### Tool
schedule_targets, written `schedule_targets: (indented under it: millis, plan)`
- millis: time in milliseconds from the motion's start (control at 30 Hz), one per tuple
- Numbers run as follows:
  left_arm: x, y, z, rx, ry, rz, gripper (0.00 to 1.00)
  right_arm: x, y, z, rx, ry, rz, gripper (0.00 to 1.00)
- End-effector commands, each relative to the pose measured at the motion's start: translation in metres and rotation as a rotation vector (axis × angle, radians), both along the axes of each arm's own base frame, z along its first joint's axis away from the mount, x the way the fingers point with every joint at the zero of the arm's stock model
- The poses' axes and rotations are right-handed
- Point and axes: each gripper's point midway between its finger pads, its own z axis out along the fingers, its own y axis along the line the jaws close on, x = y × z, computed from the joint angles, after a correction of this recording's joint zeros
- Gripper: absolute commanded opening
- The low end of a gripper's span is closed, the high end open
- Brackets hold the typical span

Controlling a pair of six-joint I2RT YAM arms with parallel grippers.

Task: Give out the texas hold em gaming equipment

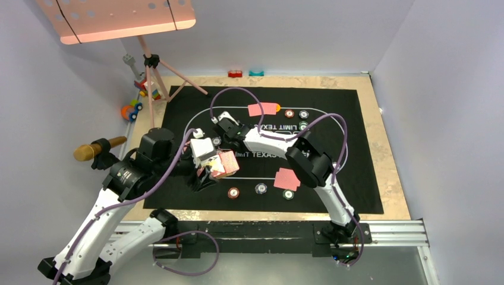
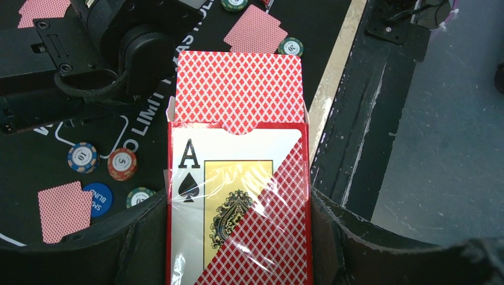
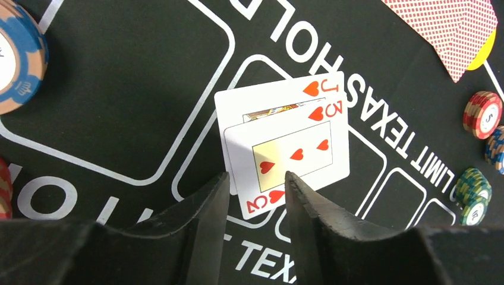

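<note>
Toward the left edge of the black poker mat (image 1: 368, 148), the left gripper (image 2: 238, 237) pinches the card box (image 2: 238, 208) between its jaws, the red-backed deck (image 2: 238, 89) poking out of the open top. Holding that box level and steady seems the best way to do this step, so the deck stays reachable. Near the mat's centre, the right gripper (image 3: 255, 184) has its jaws spread a little, with nothing between them. Two face-up cards, a jack of hearts (image 3: 285, 98) and a three of hearts (image 3: 291, 154), lie overlapped on the mat just beyond the fingertips, with the three's near edge running under the gap. The gripper should lift straight up, I judge, to avoid dragging them. Face-down cards (image 1: 287, 178) and chips (image 1: 260, 188) sit near the mat's near and far edges.
</note>
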Motion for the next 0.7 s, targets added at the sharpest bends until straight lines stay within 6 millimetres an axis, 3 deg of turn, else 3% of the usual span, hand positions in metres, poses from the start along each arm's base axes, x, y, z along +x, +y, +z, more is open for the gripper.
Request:
schedule_targets:
  millis: [0,200,367,533,667]
  plan:
    - [-0.001,-0.005,0.021,-0.054,-0.056,-0.028,0.00,-0.015,0.008,0.002,0.090,0.078,0.015,0.47]
    - [-0.002,-0.004,0.020,-0.049,-0.057,-0.031,0.00,-0.028,0.006,0.021,0.212,0.152,0.017,0.60]
    - [-0.001,-0.003,0.020,-0.049,-0.062,-0.027,0.00,-0.037,-0.001,0.092,0.449,0.178,0.013,0.69]
    - [0.000,-0.003,0.020,-0.045,-0.066,-0.020,0.00,-0.046,-0.022,0.171,0.715,0.177,-0.003,0.73]
    - [0.001,-0.002,0.019,-0.042,-0.067,-0.014,0.00,-0.080,-0.019,0.227,0.933,0.231,0.107,0.81]
